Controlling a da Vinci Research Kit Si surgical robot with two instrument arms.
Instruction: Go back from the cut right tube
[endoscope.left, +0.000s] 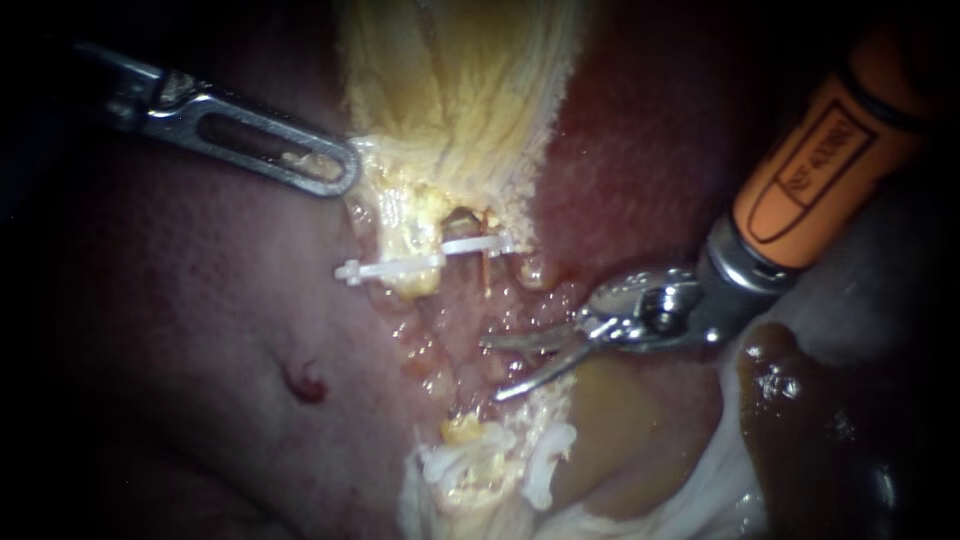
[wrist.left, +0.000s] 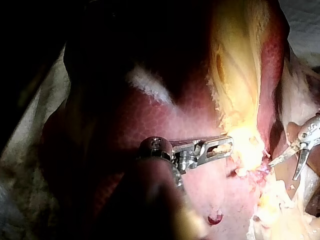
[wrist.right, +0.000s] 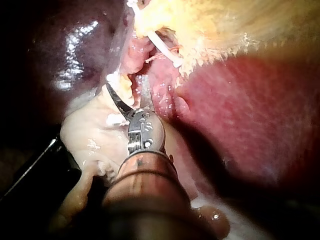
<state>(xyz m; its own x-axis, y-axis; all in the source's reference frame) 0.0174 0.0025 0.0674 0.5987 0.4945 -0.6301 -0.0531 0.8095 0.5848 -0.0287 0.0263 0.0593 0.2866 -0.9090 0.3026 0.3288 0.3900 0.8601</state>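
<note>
The pale yellow gallbladder (endoscope.left: 460, 90) hangs down over the red liver (endoscope.left: 180, 320). My left instrument (endoscope.left: 335, 170) comes in from the upper left, its slotted jaws shut on the gallbladder's lower left edge; the left wrist view shows the same grip by my left instrument (wrist.left: 225, 147). A white clip (endoscope.left: 420, 262) lies across the stump under the gallbladder, and more white clips (endoscope.left: 480, 460) sit on the lower stump. Between them the tissue is parted. My right instrument (endoscope.left: 500, 368), with an orange sleeve, holds thin curved blades open just right of that gap, with nothing between them.
A small blood spot (endoscope.left: 305, 385) marks the liver at lower left. Brown fluid and glossy dark tissue (endoscope.left: 800, 420) lie under my right instrument's shaft, with whitish membrane (endoscope.left: 720, 470) beside them. In the right wrist view the open blades (wrist.right: 127, 95) point up and to the left.
</note>
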